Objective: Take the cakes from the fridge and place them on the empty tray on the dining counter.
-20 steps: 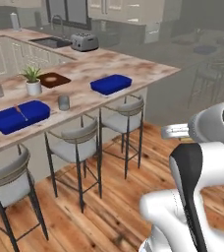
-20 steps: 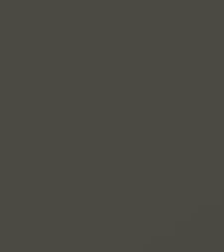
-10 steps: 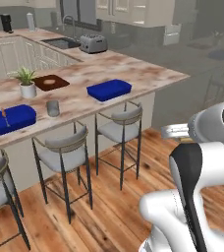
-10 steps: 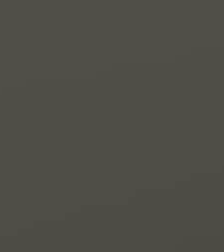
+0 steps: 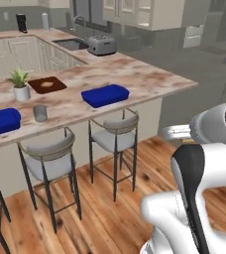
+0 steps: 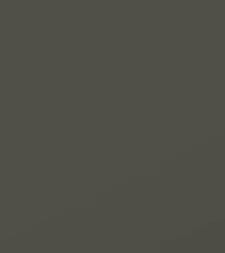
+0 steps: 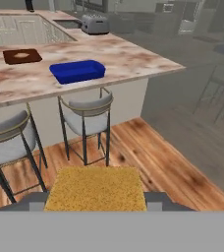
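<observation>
A: Where is the cake (image 7: 95, 189) now?

B: The tan-golden square block sits clamped between the two dark finger tips of the gripper (image 7: 95, 203), low in the hand view. The jaws stand wide because the block itself is wide. So: grasping the cake, not released.

A: Why is it held out like that?

B: My reading: it is carried level, out in front of the arm, so it stays in the grip while the base travels. The hand looks toward the dining counter (image 5: 149, 82), which suggests the transport leg is in hand, placing not yet done.

A: Target?

B: A blue tray (image 7: 77, 71) lies on the surface above a stool, near the corner end. In the left base view that tray (image 5: 105, 95) looks empty. A second blue tray (image 5: 2, 121) sits further along, at the picture's edge; a thin utensil lies on it.

A: Counts?

B: Cakes seen: one. Blue trays: two. Stools (image 5: 114, 137): two whole in the left base view, a third cut by the edge. One potted plant (image 5: 20, 85), one dark brown board (image 5: 46, 85) with a pale slice, two grey cups (image 5: 40, 113). A toaster (image 5: 101, 45) and sink (image 5: 73, 44) stand on the kitchen run behind.

A: Right base view?

B: Uniform dark grey, nothing readable.
</observation>
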